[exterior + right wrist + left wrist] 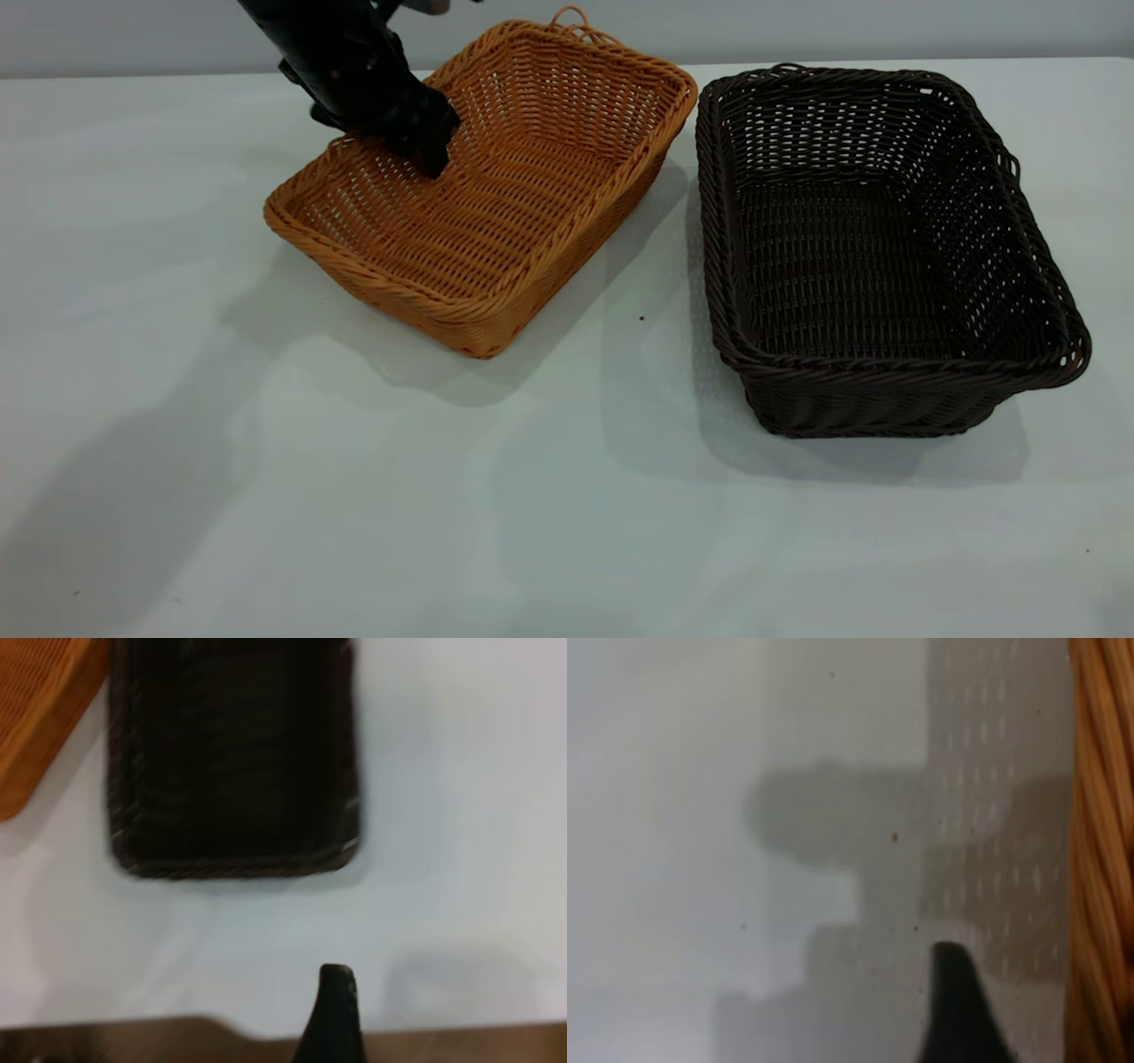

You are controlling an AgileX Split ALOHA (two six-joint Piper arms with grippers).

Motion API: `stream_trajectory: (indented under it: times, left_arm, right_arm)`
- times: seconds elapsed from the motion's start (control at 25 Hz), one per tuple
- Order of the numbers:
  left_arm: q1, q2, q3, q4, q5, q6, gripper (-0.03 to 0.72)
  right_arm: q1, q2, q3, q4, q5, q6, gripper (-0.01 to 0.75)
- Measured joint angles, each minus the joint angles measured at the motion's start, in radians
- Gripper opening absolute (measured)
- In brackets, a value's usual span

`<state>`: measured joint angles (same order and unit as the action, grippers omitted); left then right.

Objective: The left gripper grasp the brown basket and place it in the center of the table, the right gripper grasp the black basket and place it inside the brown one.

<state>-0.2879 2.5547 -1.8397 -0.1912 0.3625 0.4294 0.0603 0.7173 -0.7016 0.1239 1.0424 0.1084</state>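
The brown basket (496, 195) sits left of centre on the white table (567, 514), turned at an angle, with its small loop at the far end. My left gripper (423, 146) reaches down over its far-left long rim and is closing on that rim. In the left wrist view one black fingertip (950, 992) stands outside the orange rim (1103, 850); the other is hidden. The black basket (877, 248) stands upright to the right, close beside the brown one. My right gripper (399, 1010) is outside the exterior view and hangs high over the table's edge, apart from the black basket (230, 753).
The table's back edge (974, 60) runs just behind both baskets. Bare tabletop spreads in front of the baskets and to the left. In the right wrist view a brown floor strip (461, 1045) shows past the table edge.
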Motion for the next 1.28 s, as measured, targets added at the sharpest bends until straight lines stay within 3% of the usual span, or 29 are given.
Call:
stream_trajectory:
  times: [0.2, 0.4, 0.84, 1.16, 1.28]
  left_arm:
    - [-0.003, 0.000, -0.022, -0.009, 0.030, 0.002, 0.085]
    - [0.014, -0.054, -0.046, -0.018, 0.136, 0.000, 0.078]
    - [0.148, -0.230, -0.046, -0.051, 0.275, 0.001, 0.078]
    - [0.191, -0.257, -0.046, -0.072, 0.275, 0.004, 0.078]
    - [0.196, -0.257, -0.046, -0.076, 0.260, 0.018, 0.078]
  right_arm:
    - [0.000, 0.236, -0.011, 0.201, -0.061, -0.001, 0.572]
    - [0.000, 0.446, -0.011, 0.380, -0.095, -0.006, 0.572]
    - [0.000, 0.774, -0.016, 0.563, -0.132, -0.108, 0.572]
    - [0.002, 0.873, -0.019, 0.692, -0.159, -0.169, 0.572]
    - [0.035, 0.904, -0.019, 0.726, -0.184, -0.183, 0.572]
